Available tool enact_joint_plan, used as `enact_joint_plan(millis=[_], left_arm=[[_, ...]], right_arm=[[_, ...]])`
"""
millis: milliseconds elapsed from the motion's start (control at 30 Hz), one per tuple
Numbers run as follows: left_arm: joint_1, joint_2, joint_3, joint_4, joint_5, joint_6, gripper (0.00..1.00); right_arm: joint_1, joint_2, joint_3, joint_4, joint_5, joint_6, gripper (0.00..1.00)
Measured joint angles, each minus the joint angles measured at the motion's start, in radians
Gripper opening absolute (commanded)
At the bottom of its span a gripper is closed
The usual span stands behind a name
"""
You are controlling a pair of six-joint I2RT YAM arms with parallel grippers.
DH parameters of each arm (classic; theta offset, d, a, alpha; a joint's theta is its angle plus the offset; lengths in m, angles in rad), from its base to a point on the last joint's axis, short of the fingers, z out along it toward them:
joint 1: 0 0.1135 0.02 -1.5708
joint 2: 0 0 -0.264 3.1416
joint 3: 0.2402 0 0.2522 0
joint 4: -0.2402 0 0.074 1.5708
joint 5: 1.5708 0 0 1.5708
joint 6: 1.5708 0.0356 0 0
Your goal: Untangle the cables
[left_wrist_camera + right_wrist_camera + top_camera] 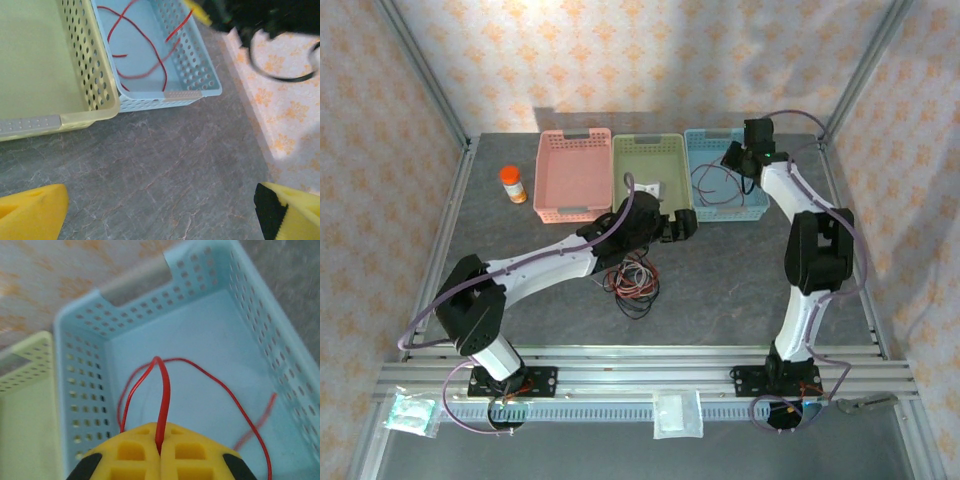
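Note:
A tangle of red, black and white cables [632, 280] lies on the grey table in front of the baskets. One red cable [162, 390] loops down into the blue basket [82, 390]. My right gripper [160, 445] is shut on it and holds its top bend above the basket floor. From above, that right gripper [730, 158] hangs over the blue basket [725, 213]. My left gripper [160, 215] is open over bare table, its yellow fingers [30, 212] far apart with nothing between them. From above, this left gripper [682, 225] sits just in front of the green basket [650, 145].
A pink basket [574, 175] stands left of the green one, and an orange bottle [513, 184] left of that. A small white item [648, 187] lies in the green basket. Two plastic bags [677, 413] rest below the front rail. Patterned walls close the back and sides.

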Motion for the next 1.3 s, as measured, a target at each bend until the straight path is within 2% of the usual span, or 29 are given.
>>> enact_joint_plan(millis=[133,267,367,600,767,1000,1167,1300], left_arm=[[0.000,-0.023,0.000,0.000,-0.013,0.000,0.97],[0.000,-0.026,-0.001,0.000,-0.019,0.000,0.96],[0.000,-0.026,-0.003,-0.003,-0.026,-0.001,0.96],[0.000,-0.026,-0.004,-0.017,-0.056,0.000,0.93],[0.000,-0.026,-0.011,-0.027,-0.090,0.001,0.93],[0.000,-0.039,-0.077,-0.040,-0.119,0.001,0.93],[0.000,-0.091,-0.140,-0.068,-0.149,0.001,0.91],[0.000,-0.205,-0.245,-0.085,-0.184,-0.003,0.85]], right_arm=[[0.003,0.081,0.010,-0.021,-0.026,0.007,0.14],[0.010,0.115,0.013,-0.044,-0.016,0.006,0.41],[0.011,0.118,0.013,-0.057,0.006,0.003,0.54],[0.011,0.096,0.000,-0.045,0.034,-0.026,0.73],[0.012,-0.039,-0.079,-0.006,0.058,-0.043,0.75],[0.034,-0.252,-0.209,0.063,0.101,-0.068,0.64],[0.132,-0.385,-0.372,0.103,0.130,-0.093,0.60],[0.224,-0.505,-0.512,0.134,0.125,-0.097,0.59]])
